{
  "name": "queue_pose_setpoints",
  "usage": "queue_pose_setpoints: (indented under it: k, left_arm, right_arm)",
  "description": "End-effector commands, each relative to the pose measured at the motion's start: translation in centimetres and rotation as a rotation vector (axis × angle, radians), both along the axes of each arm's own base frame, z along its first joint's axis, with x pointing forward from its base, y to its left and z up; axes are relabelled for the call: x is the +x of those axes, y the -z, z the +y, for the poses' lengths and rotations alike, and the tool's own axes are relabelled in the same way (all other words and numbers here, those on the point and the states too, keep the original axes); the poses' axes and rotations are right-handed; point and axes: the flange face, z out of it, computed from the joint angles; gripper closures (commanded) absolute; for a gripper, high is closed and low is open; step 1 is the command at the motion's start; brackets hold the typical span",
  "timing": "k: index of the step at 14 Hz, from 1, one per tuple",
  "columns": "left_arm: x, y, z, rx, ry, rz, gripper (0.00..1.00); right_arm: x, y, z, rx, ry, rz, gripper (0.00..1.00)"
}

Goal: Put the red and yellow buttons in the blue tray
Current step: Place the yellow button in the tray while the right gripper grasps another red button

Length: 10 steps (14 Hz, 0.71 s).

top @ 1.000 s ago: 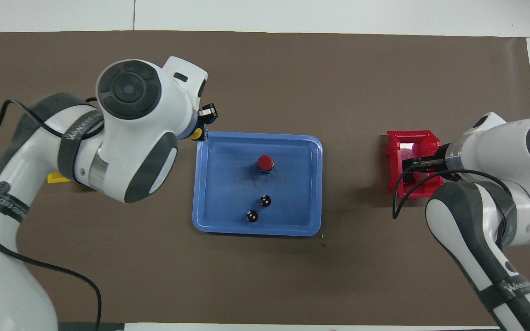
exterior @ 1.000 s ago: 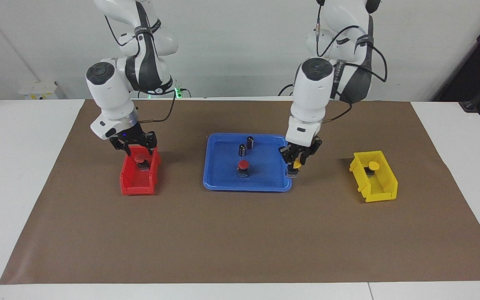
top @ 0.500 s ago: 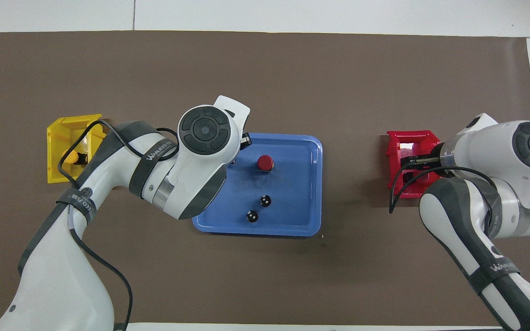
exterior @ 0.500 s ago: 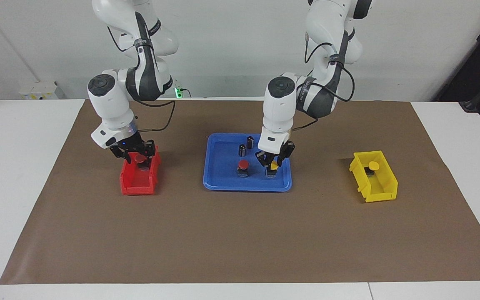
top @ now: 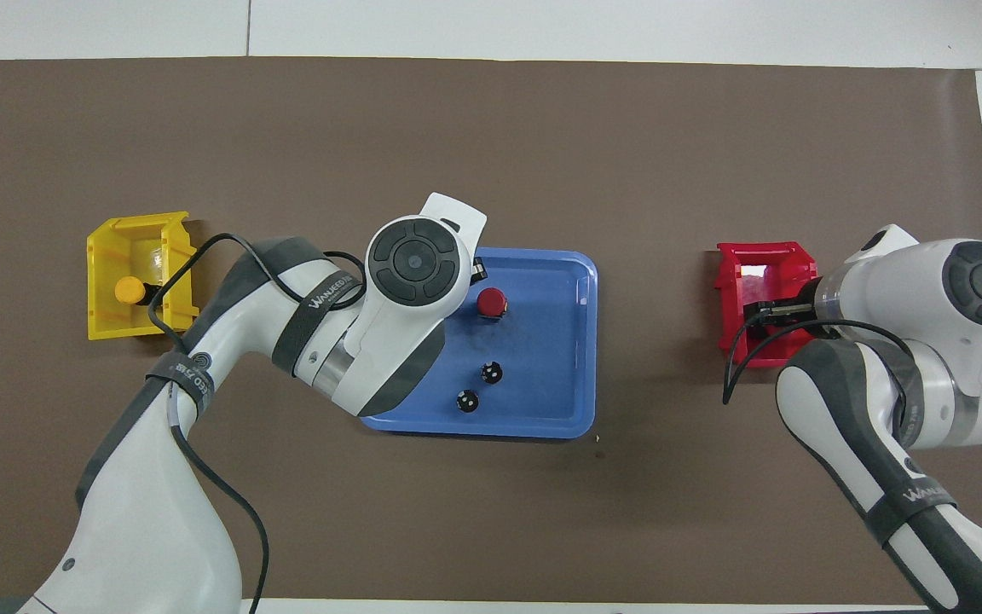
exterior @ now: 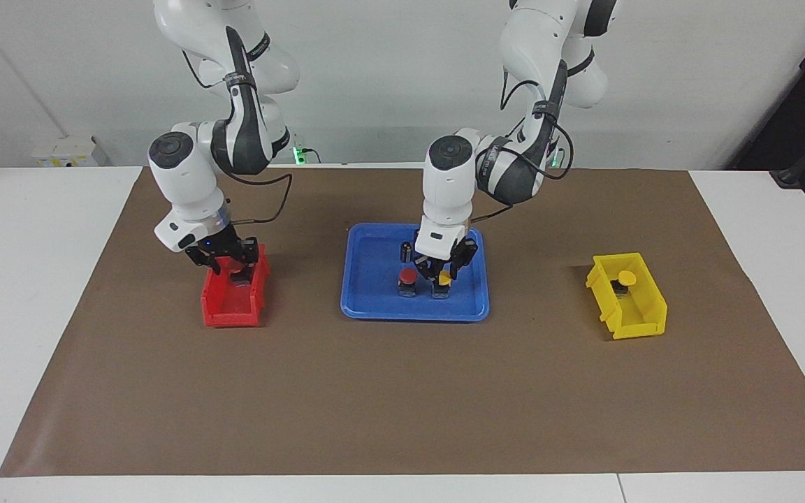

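Observation:
The blue tray [exterior: 374,313] [top: 576,341] lies mid-table. One red button [exterior: 407,277] [top: 491,302] stands in it. My left gripper [exterior: 442,276] is shut on a yellow button [exterior: 445,279], held low over the tray right beside that red button; I cannot tell if its base touches. The left wrist hides it in the overhead view. My right gripper [exterior: 226,264] is down in the red bin [exterior: 231,307] [top: 734,290], open, its fingers either side of a second red button [exterior: 235,266]. Another yellow button [exterior: 626,277] [top: 128,291] sits in the yellow bin [exterior: 636,314] [top: 116,234].
Two dark capless cylinders [top: 492,372] [top: 467,401] stand in the tray, nearer to the robots than the red button. Brown paper [exterior: 402,391] covers the table. The red bin is toward the right arm's end, the yellow bin toward the left arm's end.
My left gripper carried the yellow button from the tray's rim inward and down, to beside the red button. My right gripper sank around the red button in the red bin and narrowed a little.

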Motion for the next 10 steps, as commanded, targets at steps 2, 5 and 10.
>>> queue_pose_setpoints:
  k: [2, 5, 10]
  left_arm:
    - [0.2, 0.2, 0.1, 0.003, -0.008, -0.034, 0.28]
    - [0.9, -1.2, 1.3, -0.003, -0.022, -0.039, 0.00]
    - [5.1, -6.4, 11.0, 0.046, 0.122, 0.014, 0.00]
  right_arm:
    - [-1.0, 0.3, -0.4, 0.011, -0.025, -0.009, 0.37]
    - [-1.3, 0.5, -0.4, 0.011, -0.046, -0.003, 0.57]
    - [1.5, -3.0, 0.4, 0.011, -0.055, 0.044, 0.73]
